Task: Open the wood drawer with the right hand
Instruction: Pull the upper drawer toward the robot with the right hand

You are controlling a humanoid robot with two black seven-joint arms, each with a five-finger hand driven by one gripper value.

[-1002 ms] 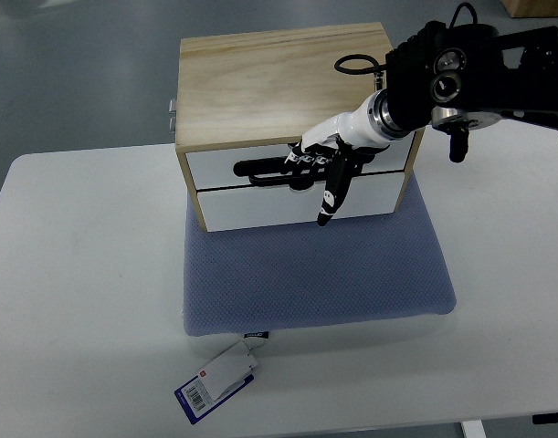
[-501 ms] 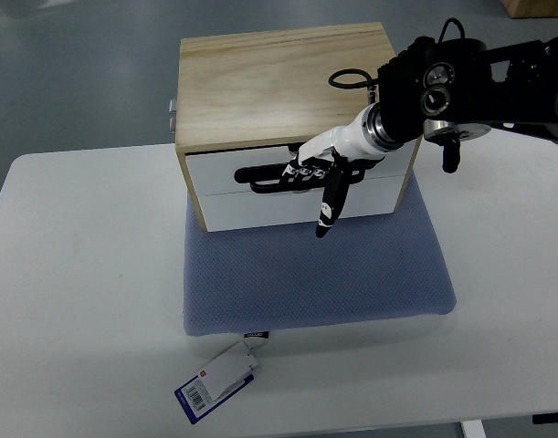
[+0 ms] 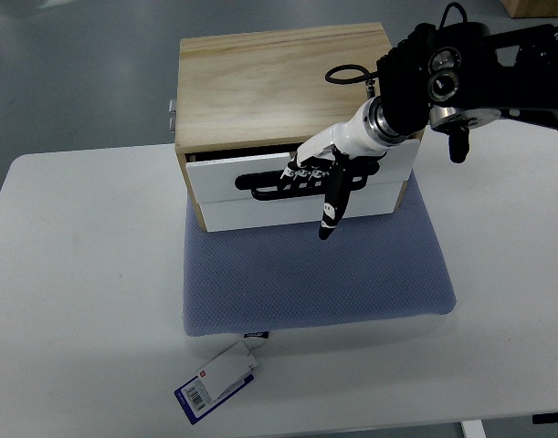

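Wood cabinet: stands on a blue pad, on a white table.
Top drawer: white front, slightly out.
Right hand: fingers curled around black handle, one finger pointing down.
Handling: likely rigid, light; pull by handle's middle.

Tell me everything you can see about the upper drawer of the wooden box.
The upper drawer has a white front with a long black handle across its middle. It sits in a light wooden box, above a second white drawer. It is pulled out slightly, with a dark gap showing along its top edge. The right hand has its fingers curled on the handle.
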